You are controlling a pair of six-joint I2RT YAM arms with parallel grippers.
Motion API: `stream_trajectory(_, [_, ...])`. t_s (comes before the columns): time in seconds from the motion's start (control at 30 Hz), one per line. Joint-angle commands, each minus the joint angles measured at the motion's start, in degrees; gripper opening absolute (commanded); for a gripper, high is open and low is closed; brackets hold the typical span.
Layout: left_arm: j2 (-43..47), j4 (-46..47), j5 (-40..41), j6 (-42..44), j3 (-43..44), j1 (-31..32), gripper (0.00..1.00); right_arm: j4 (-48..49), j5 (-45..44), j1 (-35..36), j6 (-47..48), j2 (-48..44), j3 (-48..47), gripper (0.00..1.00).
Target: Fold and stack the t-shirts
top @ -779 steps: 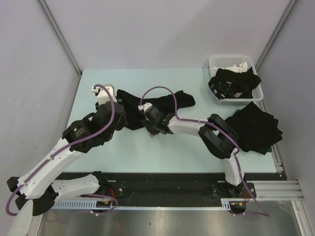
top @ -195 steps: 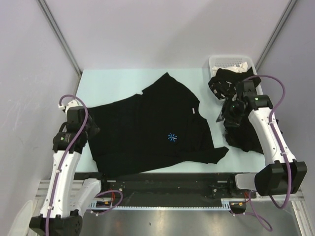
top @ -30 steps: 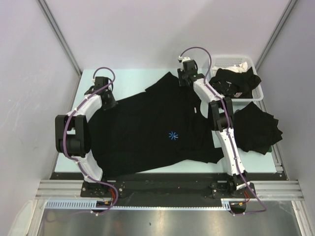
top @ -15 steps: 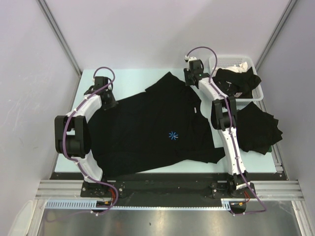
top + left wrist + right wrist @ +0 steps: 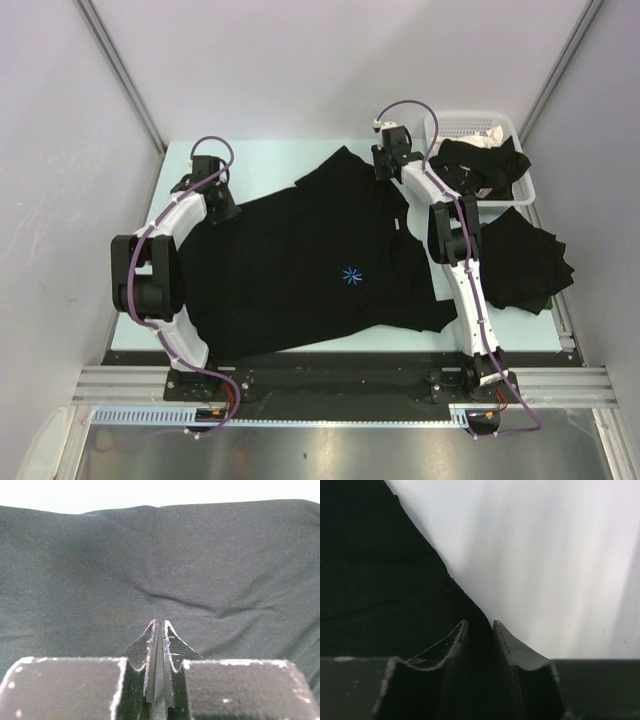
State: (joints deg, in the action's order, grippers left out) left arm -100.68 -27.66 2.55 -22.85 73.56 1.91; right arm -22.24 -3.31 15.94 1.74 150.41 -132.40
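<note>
Since both reached in, left pincer (image 5: 159, 625) above, right pincer (image 5: 480, 625) on t-shirt (image 5: 320, 255)

Spread t-shirt (image 5: 290, 260) — plain black, with one small light-blue starburst mark (image 5: 350, 277) at the chest. Folded t-shirts (image 5: 520, 262): black. Bench (image 5: 260, 160): pale mint. Basket (image 5: 455, 125) — white, slotted. Cables (image 5: 402, 103): purple.

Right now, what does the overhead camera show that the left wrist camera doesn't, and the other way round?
Only overhead: the blue starburst, the white basket with more clothes, and a dark pile beside it. Only the wrist: the left gripper up close, fingertips nearly touching, and a soft crease in the cloth. Both: the black t-shirt spread on the table.
</note>
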Motion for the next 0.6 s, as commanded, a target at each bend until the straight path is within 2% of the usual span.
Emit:
stream_trajectory(0.0, [1.72,-0.11,-0.7,1.05,1.67,0.02,0.1,0.44,0.94,-0.12,0.2,-2.93,0.3,0.26])
stream_trajectory(0.1, [1.89,-0.29,-0.61,1.05,1.67,0.02,0.1,0.62,1.2,-0.12,0.11,-2.49,0.21,0.18])
stream_trajectory(0.2, [2.16,-0.46,-0.52,1.23,1.59,0.02,0.1,0.79,1.29,-0.13,-0.15,-2.05,0.04,0.0])
stream_trajectory(0.57, [3.39,-1.26,-0.08,1.84,1.32,0.02,0.09,2.64,-4.5,-1.44,0.11,-0.03,-3.39,0.0])
